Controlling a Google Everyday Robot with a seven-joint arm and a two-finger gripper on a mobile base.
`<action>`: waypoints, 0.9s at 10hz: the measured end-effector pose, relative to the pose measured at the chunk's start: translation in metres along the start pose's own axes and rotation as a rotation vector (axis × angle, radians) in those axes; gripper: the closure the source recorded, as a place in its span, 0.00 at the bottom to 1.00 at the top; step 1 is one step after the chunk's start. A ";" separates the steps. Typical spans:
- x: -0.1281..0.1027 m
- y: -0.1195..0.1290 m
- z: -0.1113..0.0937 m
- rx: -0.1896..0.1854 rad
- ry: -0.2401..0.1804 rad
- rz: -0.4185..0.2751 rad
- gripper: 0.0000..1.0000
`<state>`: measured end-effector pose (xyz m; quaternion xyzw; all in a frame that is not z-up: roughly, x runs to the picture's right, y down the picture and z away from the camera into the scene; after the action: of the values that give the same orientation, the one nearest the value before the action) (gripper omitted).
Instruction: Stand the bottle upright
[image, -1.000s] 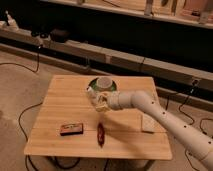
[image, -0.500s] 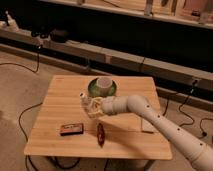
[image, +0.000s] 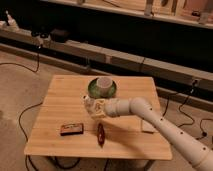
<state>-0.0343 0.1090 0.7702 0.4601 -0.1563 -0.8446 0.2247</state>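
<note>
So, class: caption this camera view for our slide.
Gripper, shut on the bottle, holds it over the wooden table near a red pepper.

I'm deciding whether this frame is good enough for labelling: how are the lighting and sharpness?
Camera view: dim, warm light, the background shelving almost black; the wooden table is the brightest area. Everything is soft, so the gripper shut on the bottle blends into a pale blur. No strong glare; the red object and the bowl cast only faint shadows.
</note>
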 end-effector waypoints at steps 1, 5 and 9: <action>0.000 0.000 -0.005 -0.016 0.005 0.000 1.00; -0.020 -0.007 -0.033 -0.093 -0.003 0.049 1.00; -0.038 -0.010 -0.070 -0.216 -0.010 0.083 1.00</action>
<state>0.0402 0.1329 0.7554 0.4223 -0.0845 -0.8487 0.3069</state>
